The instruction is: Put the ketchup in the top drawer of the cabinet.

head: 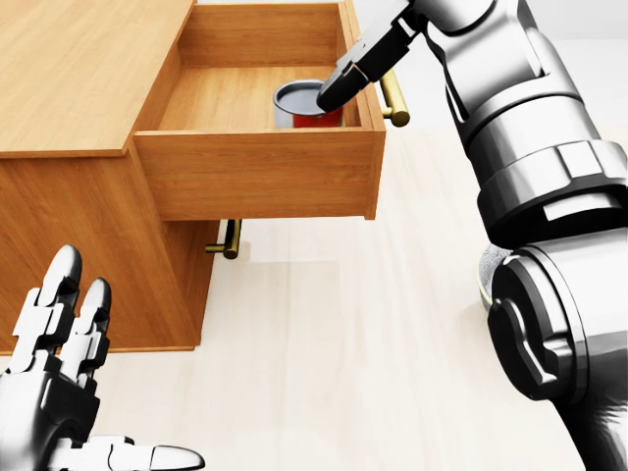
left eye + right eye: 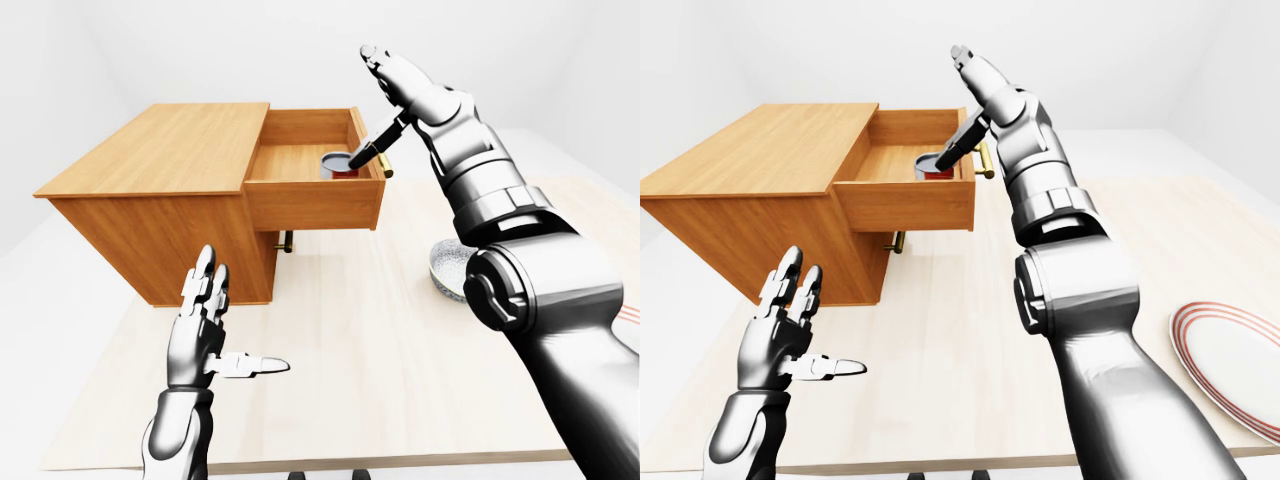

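The ketchup (image 1: 306,104), a red container with a grey top, stood inside the open top drawer (image 1: 257,172) of the wooden cabinet (image 2: 165,190), near its brass handle (image 1: 394,99). The right hand (image 2: 385,100) hung above it, fingers (image 1: 351,69) spread, one dark fingertip over the container's rim. The left hand (image 2: 205,325) hovered over the pale surface (image 2: 360,350), fingers splayed. A striped plate (image 2: 1230,360) lay at right.
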